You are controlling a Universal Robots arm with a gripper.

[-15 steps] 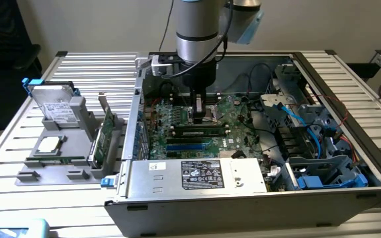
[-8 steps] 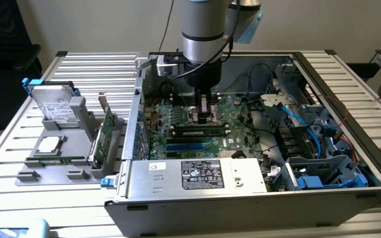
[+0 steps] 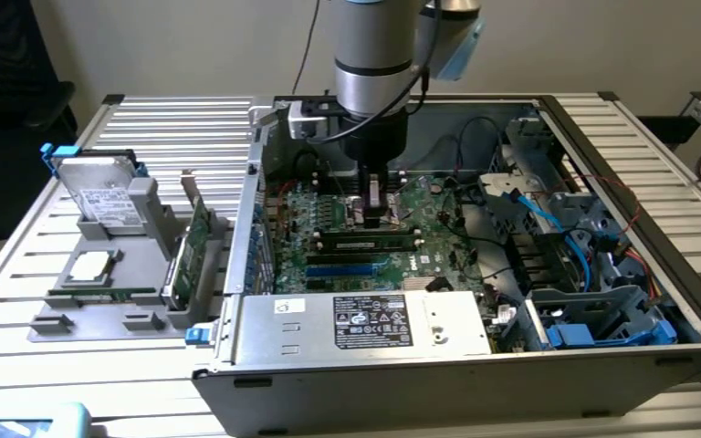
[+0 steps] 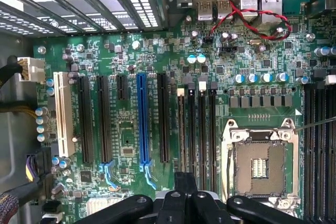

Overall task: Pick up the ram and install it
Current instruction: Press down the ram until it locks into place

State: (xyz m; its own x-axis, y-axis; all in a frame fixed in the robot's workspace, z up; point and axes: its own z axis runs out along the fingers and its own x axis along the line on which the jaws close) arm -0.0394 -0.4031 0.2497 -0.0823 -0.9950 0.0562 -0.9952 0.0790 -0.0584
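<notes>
A ram, a long green stick with black chips, lies along a memory slot on the motherboard inside the open computer case. My gripper hangs straight down just behind the ram, a little above the board, shut with nothing between its fingers. In the wrist view the gripper has its dark fingers pressed together over the board, between the expansion slots and the bare processor socket. Black memory slots run beside the socket.
The power supply fills the case's front, and cables and drive cages crowd the exterior view's right. On the exterior view's left a grey holder carries a hard drive, a processor, an upright expansion card and a thin green strip.
</notes>
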